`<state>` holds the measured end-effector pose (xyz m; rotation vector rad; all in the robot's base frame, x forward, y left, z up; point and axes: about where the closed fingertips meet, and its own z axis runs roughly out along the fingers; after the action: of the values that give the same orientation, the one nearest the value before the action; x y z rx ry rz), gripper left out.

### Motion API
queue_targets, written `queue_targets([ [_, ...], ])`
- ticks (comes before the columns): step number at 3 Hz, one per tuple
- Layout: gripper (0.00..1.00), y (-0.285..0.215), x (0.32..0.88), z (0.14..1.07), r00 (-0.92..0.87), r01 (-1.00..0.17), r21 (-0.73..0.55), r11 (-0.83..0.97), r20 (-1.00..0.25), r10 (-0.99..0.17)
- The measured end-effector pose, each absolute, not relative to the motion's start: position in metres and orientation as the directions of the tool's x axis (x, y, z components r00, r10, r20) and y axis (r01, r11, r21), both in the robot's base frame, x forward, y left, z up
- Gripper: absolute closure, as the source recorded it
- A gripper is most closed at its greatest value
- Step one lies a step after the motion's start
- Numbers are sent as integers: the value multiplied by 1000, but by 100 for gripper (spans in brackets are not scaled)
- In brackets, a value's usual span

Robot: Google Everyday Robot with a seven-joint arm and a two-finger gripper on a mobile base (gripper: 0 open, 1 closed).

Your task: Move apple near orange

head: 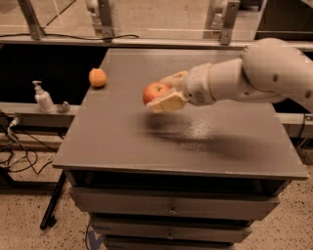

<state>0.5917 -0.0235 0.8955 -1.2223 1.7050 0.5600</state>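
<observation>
The red apple (154, 92) with a yellowish blush is held between my gripper's (165, 93) pale fingers (167, 103), lifted above the grey table (186, 146). The gripper is shut on the apple, reaching in from the right on a white arm (254, 75). The small orange (97, 77) rests on the table near its far left edge, well to the left of the apple. A shadow lies on the table under the apple.
A white pump bottle (43, 97) stands on a lower ledge left of the table. Metal posts (224, 14) rise behind the table. Drawers (171, 207) sit under the tabletop. Cables lie on the floor at the left.
</observation>
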Motion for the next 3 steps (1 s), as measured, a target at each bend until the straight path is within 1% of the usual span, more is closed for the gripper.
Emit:
queue_targets([
  [1, 100, 6, 637, 896, -67, -909, -137, 394, -884, -462],
  [3, 100, 62, 704, 878, -59, -925, -119, 361, -893, -446],
])
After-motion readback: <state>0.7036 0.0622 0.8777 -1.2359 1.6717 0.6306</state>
